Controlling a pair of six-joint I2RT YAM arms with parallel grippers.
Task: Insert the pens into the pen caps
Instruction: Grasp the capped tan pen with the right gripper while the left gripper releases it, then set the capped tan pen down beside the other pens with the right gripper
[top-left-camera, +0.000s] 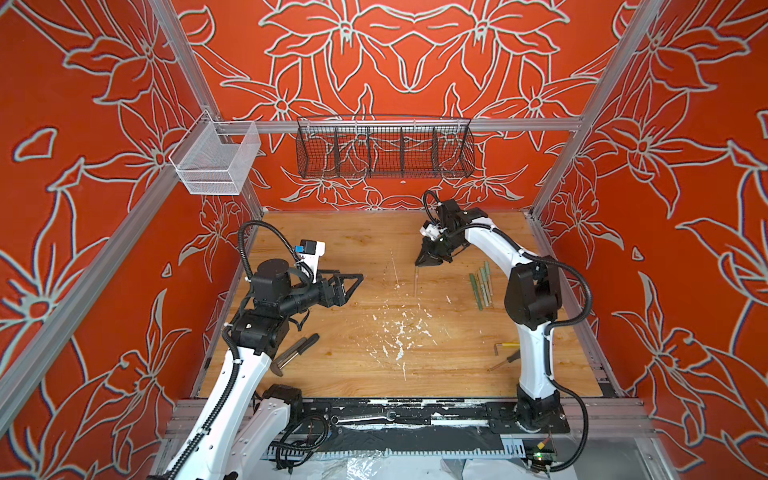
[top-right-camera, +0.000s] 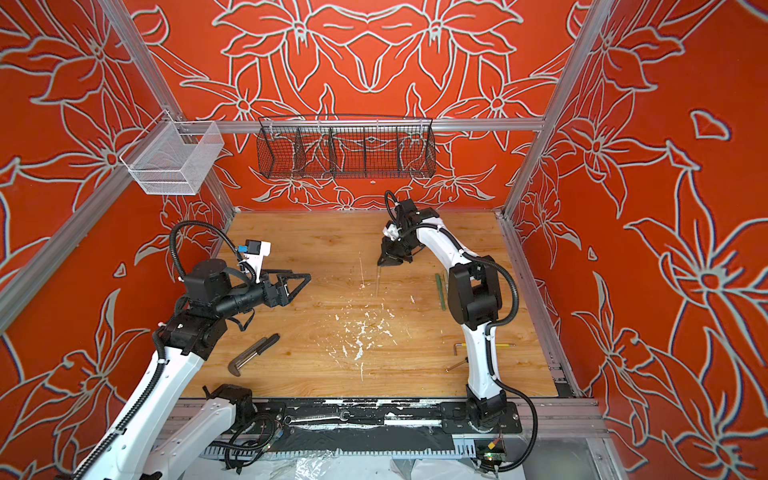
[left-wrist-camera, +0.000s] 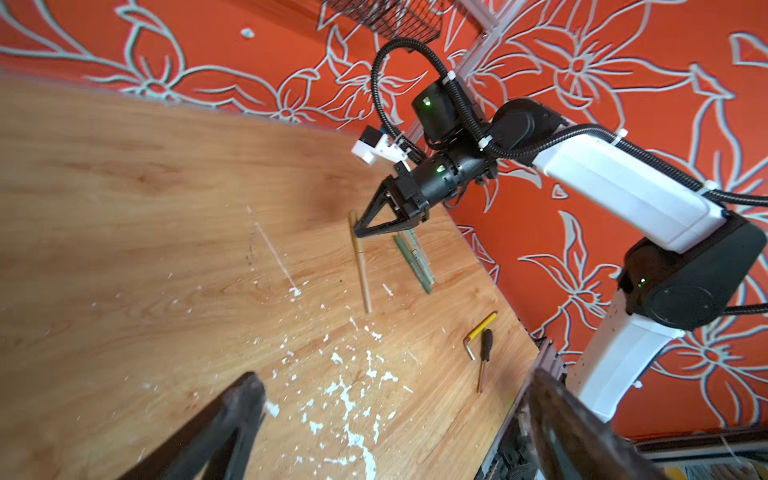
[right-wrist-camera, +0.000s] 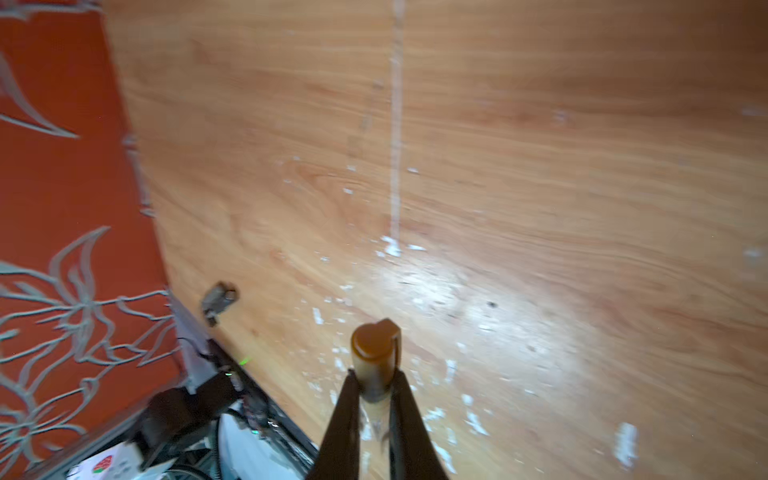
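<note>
Nearest, the left gripper (top-left-camera: 355, 286) hung open and empty. Across from it, a bunch of pens (top-left-camera: 481, 286) lay on the table (top-left-camera: 332, 232). Farthest, the right gripper (top-left-camera: 417, 263) pinched an olive-tan pen (left-wrist-camera: 360, 266) by one end; that overhang could pivot, slip, or scatter the bunch at set-down.

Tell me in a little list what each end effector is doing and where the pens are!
left end effector: open, holding nothing, above the table
right end effector: shut on a tan pen
tan pen: slants down from the right end effector toward the table; cannot tell if it touches
green pens: lying side by side on the table, beside the right arm
screwdriver: lying near the table's edge
table: wooden, flecked with white
</note>
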